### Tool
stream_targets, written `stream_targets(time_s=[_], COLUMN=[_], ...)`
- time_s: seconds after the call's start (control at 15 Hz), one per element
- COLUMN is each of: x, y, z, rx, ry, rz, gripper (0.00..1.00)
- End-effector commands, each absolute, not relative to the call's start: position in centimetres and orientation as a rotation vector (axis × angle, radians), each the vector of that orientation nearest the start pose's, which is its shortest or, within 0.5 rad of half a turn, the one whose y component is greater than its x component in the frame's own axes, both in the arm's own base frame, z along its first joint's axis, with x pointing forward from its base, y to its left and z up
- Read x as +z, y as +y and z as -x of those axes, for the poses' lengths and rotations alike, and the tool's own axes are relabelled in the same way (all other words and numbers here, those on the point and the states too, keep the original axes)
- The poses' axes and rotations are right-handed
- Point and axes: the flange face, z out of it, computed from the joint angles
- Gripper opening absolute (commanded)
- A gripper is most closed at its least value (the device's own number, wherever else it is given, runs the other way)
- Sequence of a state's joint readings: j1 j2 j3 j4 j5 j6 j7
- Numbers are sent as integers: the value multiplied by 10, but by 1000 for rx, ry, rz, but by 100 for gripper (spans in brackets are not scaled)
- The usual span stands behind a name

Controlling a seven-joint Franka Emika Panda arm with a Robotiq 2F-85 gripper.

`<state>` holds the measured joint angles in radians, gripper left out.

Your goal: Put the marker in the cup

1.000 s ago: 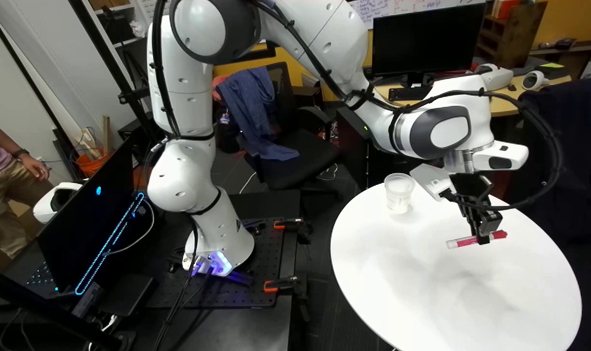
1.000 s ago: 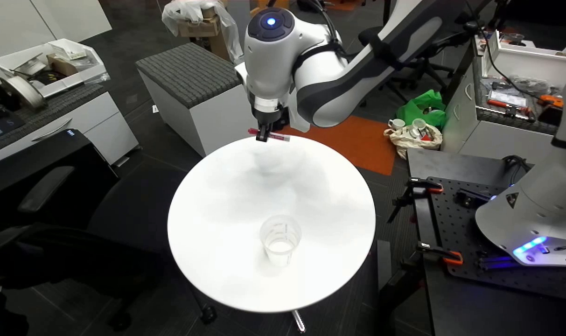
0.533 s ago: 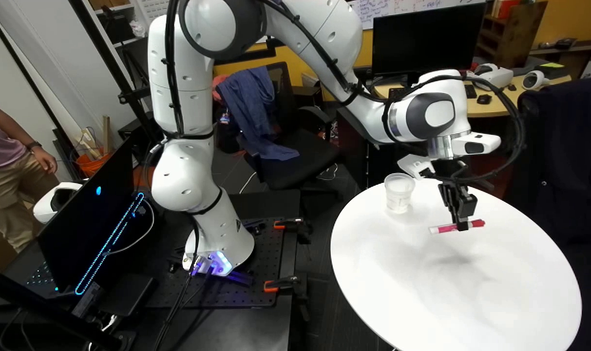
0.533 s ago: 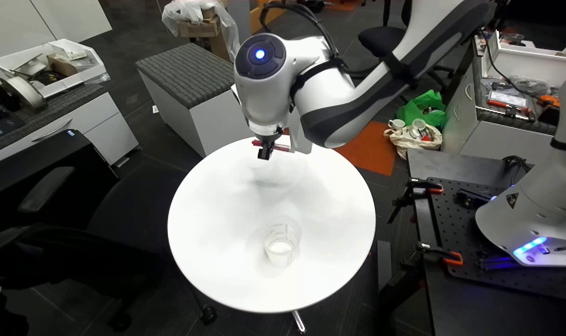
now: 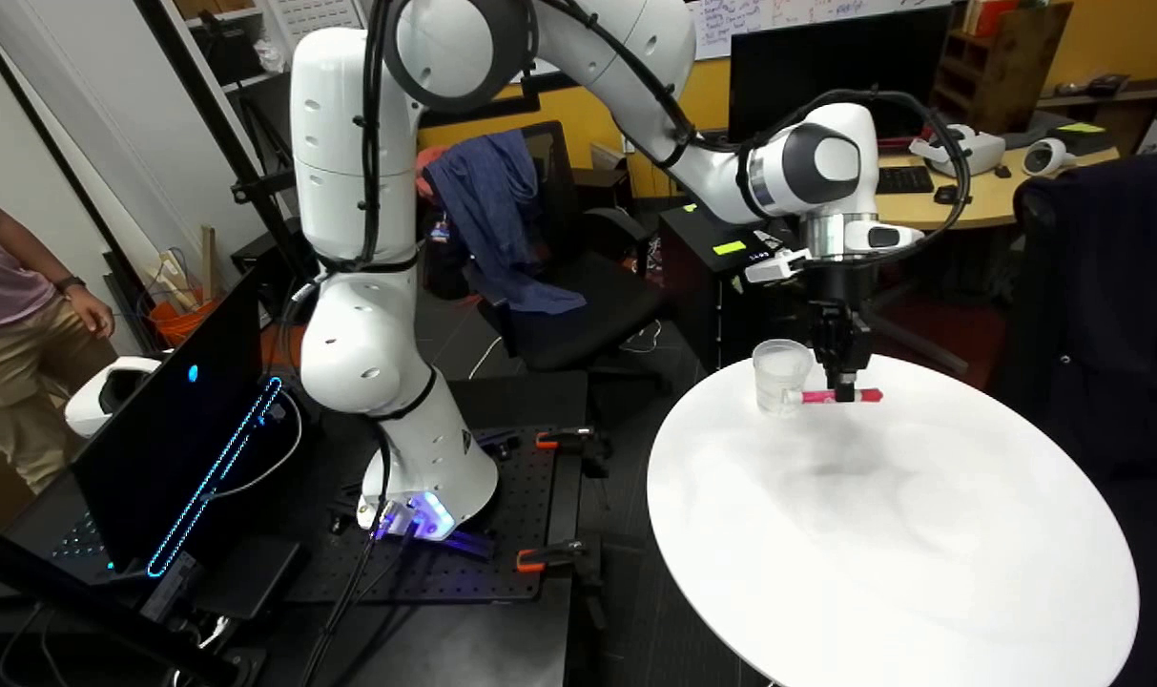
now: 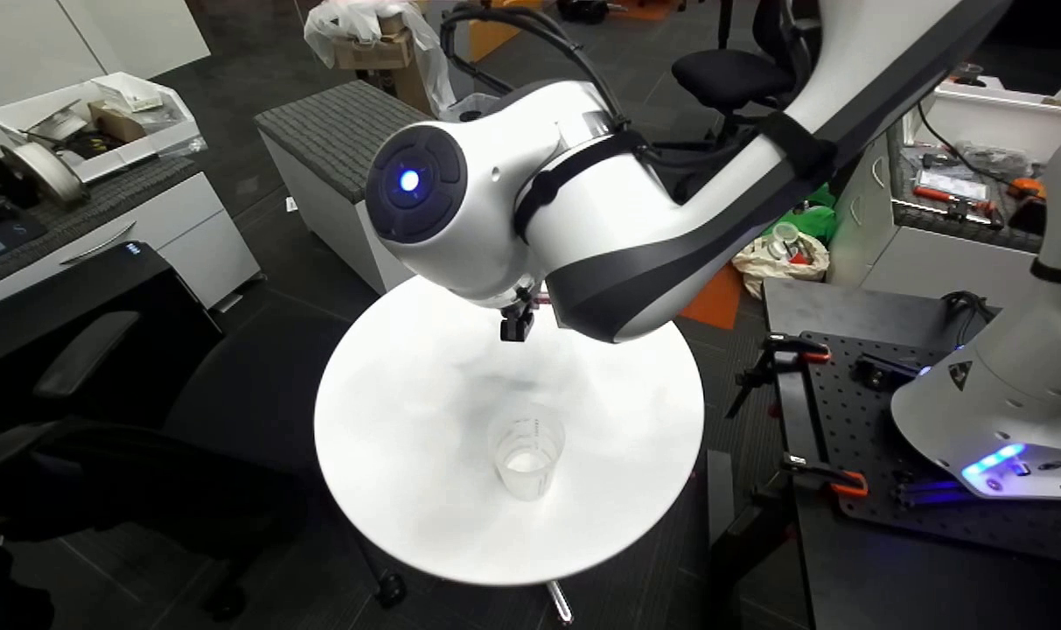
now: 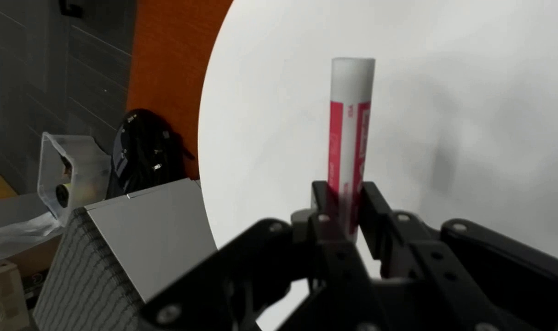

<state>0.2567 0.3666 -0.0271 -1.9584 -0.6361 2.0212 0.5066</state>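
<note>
My gripper point(image 5: 844, 386) is shut on the red marker point(image 5: 867, 395) and holds it roughly level above the round white table point(image 5: 893, 582). In the wrist view the marker point(image 7: 349, 142) stands out past the fingertips, with its pale end pointing away from the gripper point(image 7: 345, 207). The clear cup point(image 5: 778, 372) stands upright on the table; the marker's pale end overlaps its right side in that exterior view. In an exterior view the gripper point(image 6: 517, 328) is apart from the cup point(image 6: 527, 455), and most of the marker is hidden. The cup is out of the wrist view.
A dark chair point(image 6: 233, 411) stands close to the table edge. A grey cabinet point(image 6: 355, 131) with a dark cushioned top stands beyond the table. A desk point(image 5: 993, 196) with a monitor is behind the arm. Clamps point(image 5: 554, 556) sit on the robot's base table.
My gripper has carried the marker across the table toward the cup's side, left and up in an exterior view. The cup has not moved. The marker stays held.
</note>
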Motion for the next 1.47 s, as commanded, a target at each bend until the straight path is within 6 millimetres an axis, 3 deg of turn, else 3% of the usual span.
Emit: stream_targets(time_s=[0.0,0.53,1.2,1.4], x=[290,299,258,249], y=[117,155,199,211], z=[-577,-575,-604,-603], rx=[-207,-399,-547,-596], ry=[136,255,520,567], rz=[-2496,-2342,-2239,-2212], gripper=[5,5,5,5])
